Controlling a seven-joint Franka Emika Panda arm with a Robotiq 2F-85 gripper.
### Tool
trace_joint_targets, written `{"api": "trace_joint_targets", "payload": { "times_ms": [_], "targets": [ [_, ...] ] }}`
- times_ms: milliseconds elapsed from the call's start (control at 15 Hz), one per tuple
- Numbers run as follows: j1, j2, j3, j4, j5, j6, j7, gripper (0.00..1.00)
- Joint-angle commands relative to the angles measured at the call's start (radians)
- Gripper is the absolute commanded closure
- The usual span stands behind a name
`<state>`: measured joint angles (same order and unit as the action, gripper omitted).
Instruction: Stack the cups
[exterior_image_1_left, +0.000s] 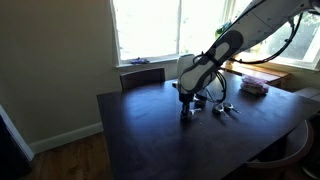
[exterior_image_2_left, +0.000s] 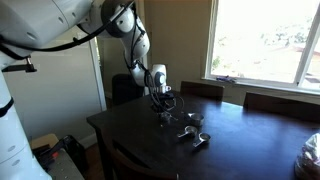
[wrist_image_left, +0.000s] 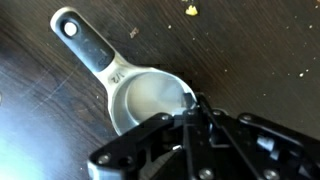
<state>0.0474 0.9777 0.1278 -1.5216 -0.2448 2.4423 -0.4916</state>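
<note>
Where your pincer (wrist_image_left: 197, 108) reaches down to the dark table (wrist_image_left: 250, 50), its jaws are clamped together on the rim of a silver measuring cup (wrist_image_left: 140, 98). In the wrist view that cup sits upright on the wood, its long handle (wrist_image_left: 85, 42) running up and to the left. In an exterior view the other cups (exterior_image_1_left: 222, 108) lie loose on the table just right of the pincer, apart from the held one. Farther right, by the window, sits a pinkish stack (exterior_image_1_left: 253, 86)
</note>
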Motion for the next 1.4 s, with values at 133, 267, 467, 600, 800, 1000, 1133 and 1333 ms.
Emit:
{"api": "trace_joint_targets", "payload": {
  "times_ms": [133, 267, 467, 600, 800, 1000, 1133, 1333],
  "targets": [
    [0.003, -0.128, -0.005, -0.148, 0.014, 0.006, 0.082, 0.93],
    [0.004, -0.164, -0.002, -0.186, 0.020, 0.013, 0.110, 0.93],
    [0.009, -0.193, -0.008, -0.210, 0.026, 0.004, 0.140, 0.93],
    [0.005, -0.185, -0.008, -0.203, 0.027, 0.001, 0.137, 0.95],
    [0.000, -0.167, -0.007, -0.191, 0.022, -0.006, 0.112, 0.68],
    [0.002, -0.155, -0.009, -0.178, 0.019, -0.021, 0.106, 0.50],
    [0.001, -0.153, -0.008, -0.176, 0.012, -0.010, 0.093, 0.37],
    [-0.010, -0.127, 0.009, -0.132, 0.012, -0.045, 0.023, 0.17]
  ]
}}
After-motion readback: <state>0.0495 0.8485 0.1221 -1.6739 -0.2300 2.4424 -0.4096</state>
